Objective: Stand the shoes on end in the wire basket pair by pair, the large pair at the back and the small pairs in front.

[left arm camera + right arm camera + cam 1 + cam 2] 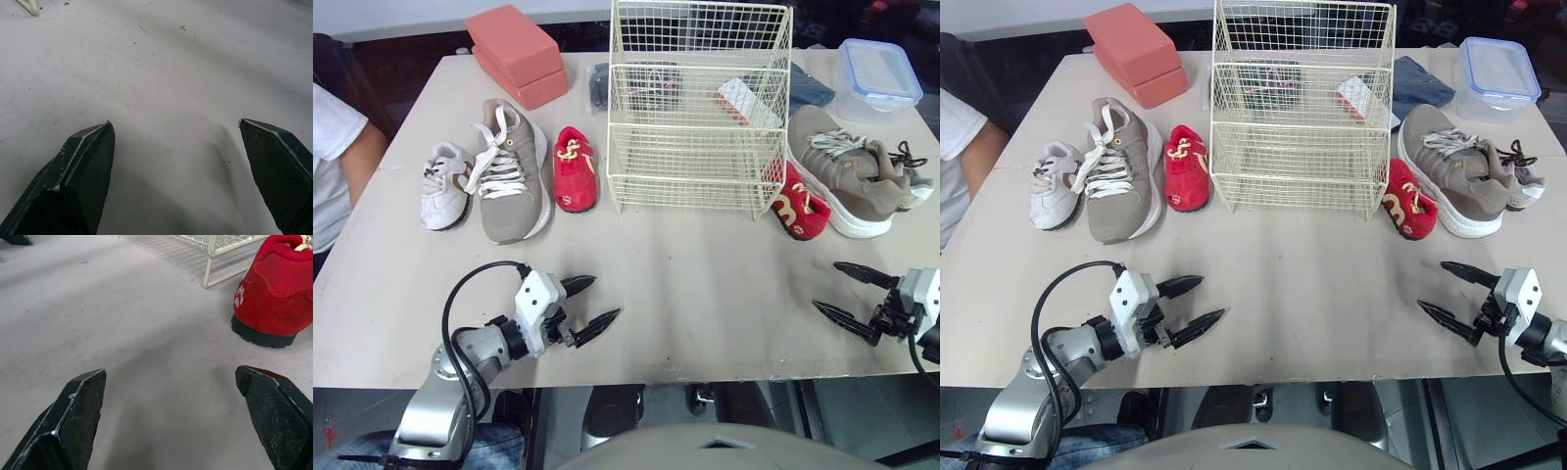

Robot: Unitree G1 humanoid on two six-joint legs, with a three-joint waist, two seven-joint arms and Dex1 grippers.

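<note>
The white wire basket [695,108] stands at the table's back centre with no shoes inside. To its left lie a small white shoe [444,184], a large taupe sneaker [512,169] and a small red shoe [575,168]. On its right rest another small red shoe [800,205] [274,293] and a second large taupe sneaker [847,173], with a further shoe [913,182] partly hidden behind it. My left gripper [592,301] hovers open near the front edge, nothing between its fingers [83,176]. At the front right, my right gripper [837,291] is open too, short of the red shoe.
A red-pink box [516,54] sits at the back left, a lidded plastic container [877,76] at the back right. Dark items and a small packet [741,100] lie behind the basket. A person's sleeve and arm [337,157] are at the table's left edge.
</note>
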